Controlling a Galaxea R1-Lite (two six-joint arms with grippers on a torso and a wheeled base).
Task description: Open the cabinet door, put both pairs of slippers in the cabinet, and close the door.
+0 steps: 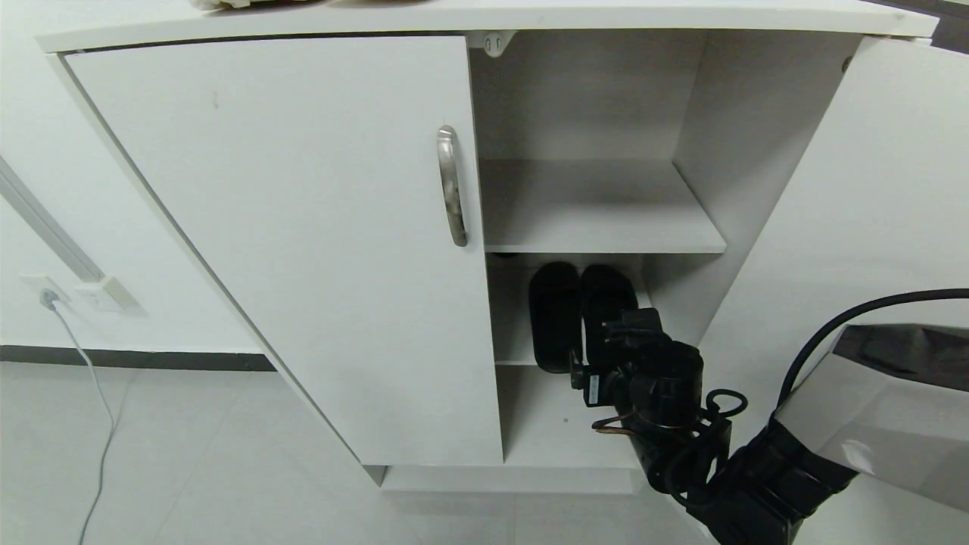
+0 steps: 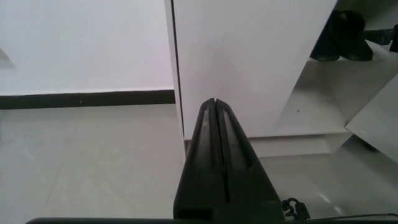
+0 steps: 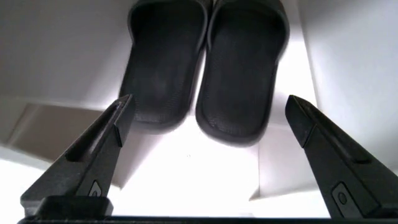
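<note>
A pair of black slippers (image 1: 555,314) lies side by side on the lower shelf of the white cabinet (image 1: 598,219). The cabinet's right door (image 1: 870,227) stands open; its left door (image 1: 288,242), with a metal handle (image 1: 451,185), is closed. My right gripper (image 1: 628,333) hovers just in front of the slippers (image 3: 239,68), and in the right wrist view it (image 3: 210,104) is open with nothing held between its fingers. My left gripper (image 2: 214,102) is shut and empty, low over the floor in front of the closed door's lower corner.
The shelf above the slippers and the bottom compartment (image 1: 553,424) hold nothing. A pale item (image 1: 227,4) lies on the cabinet top at the picture's edge. A wall socket with a grey cable (image 1: 47,297) is at the left, over tiled floor (image 1: 189,469).
</note>
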